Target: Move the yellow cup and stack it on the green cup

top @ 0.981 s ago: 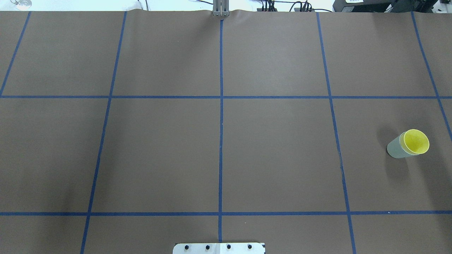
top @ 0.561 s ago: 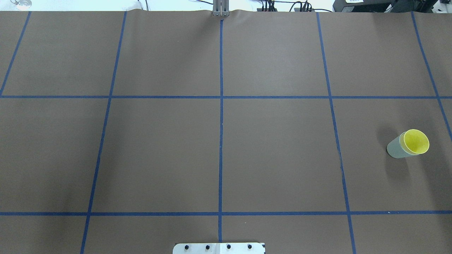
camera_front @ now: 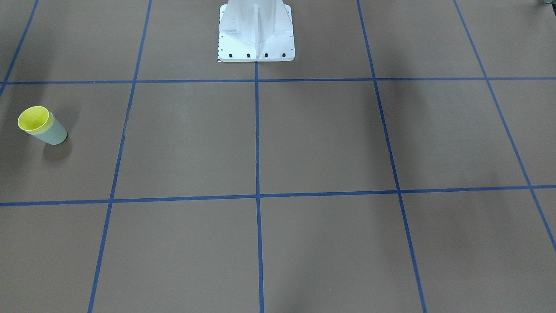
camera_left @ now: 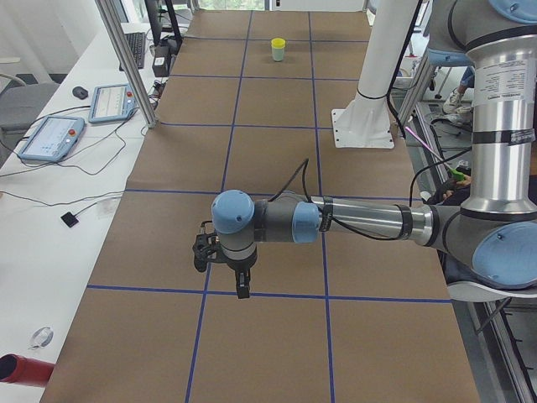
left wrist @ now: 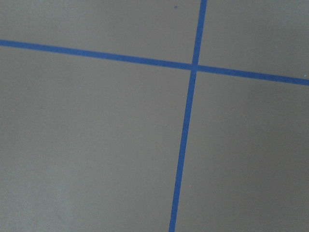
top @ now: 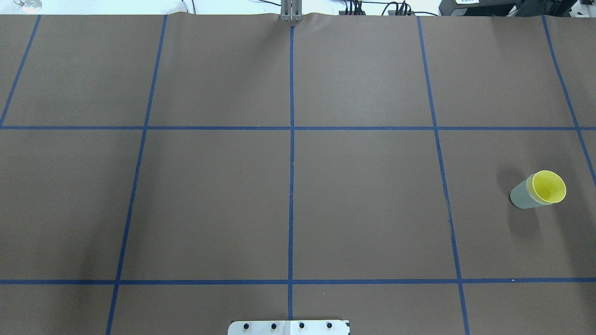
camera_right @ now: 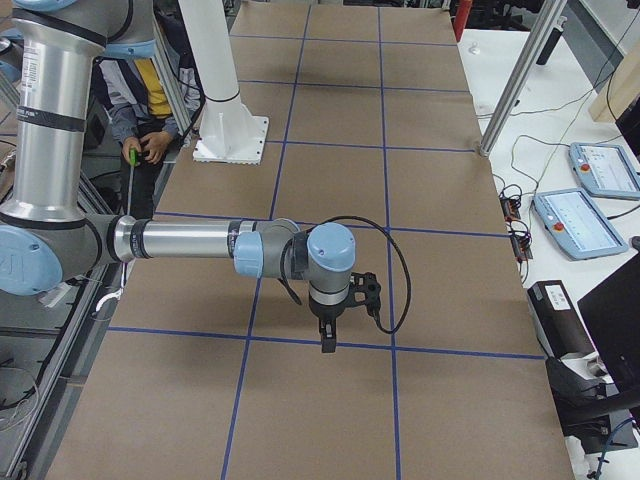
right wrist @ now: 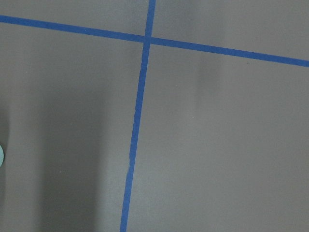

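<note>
The yellow cup (top: 549, 187) sits nested inside the green cup (top: 520, 197). The pair stands upright at the table's right side in the overhead view. It shows at the left in the front-facing view, yellow cup (camera_front: 33, 118) in green cup (camera_front: 53, 134), and far off in the exterior left view (camera_left: 278, 49). My left gripper (camera_left: 242, 290) points down over the table's left end, far from the cups. My right gripper (camera_right: 326, 340) points down over the right end. Both show only in the side views, so I cannot tell whether they are open or shut.
The white robot base (camera_front: 256, 30) stands at the table's middle edge. Blue tape lines grid the brown table (top: 363, 209). A side bench holds tablets (camera_left: 50, 134) and cables. A metal post (camera_right: 520, 70) stands by the table. A person (camera_right: 150, 110) sits beside the base.
</note>
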`<state>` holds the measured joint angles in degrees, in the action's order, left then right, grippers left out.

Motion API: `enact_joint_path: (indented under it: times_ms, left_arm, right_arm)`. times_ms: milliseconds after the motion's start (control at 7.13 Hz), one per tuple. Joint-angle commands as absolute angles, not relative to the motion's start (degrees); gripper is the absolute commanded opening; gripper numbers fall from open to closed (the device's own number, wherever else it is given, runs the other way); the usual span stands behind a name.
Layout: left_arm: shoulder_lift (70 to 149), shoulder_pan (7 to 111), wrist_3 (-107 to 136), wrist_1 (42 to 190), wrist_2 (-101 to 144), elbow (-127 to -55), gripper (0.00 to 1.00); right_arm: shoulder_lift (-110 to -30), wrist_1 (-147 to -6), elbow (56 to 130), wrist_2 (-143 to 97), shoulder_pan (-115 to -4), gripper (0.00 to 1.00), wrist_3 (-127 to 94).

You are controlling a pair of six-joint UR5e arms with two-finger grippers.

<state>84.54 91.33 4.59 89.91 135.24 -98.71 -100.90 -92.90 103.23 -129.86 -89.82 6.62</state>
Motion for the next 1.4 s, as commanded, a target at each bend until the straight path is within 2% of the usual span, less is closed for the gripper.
enact_joint_path:
  times_ms: [0, 280, 1262]
  left_arm:
    - [83.76, 89.49, 2.57, 96.41, 134.83, -97.38, 1.00]
    - [83.50, 89.12, -8.66, 95.80, 132.90, -97.12, 1.00]
    - [81.39, 89.21, -8.53, 95.54, 132.45, -96.42, 1.00]
  right_arm:
    - [-100.81, -92.81, 103.27, -129.90, -89.82, 1.00, 6.59]
    - [-100.72, -92.81, 103.27, -129.90, -89.82, 1.00, 6.50]
    - [-100.72, -92.90, 103.10, -129.90, -89.82, 1.00, 6.42]
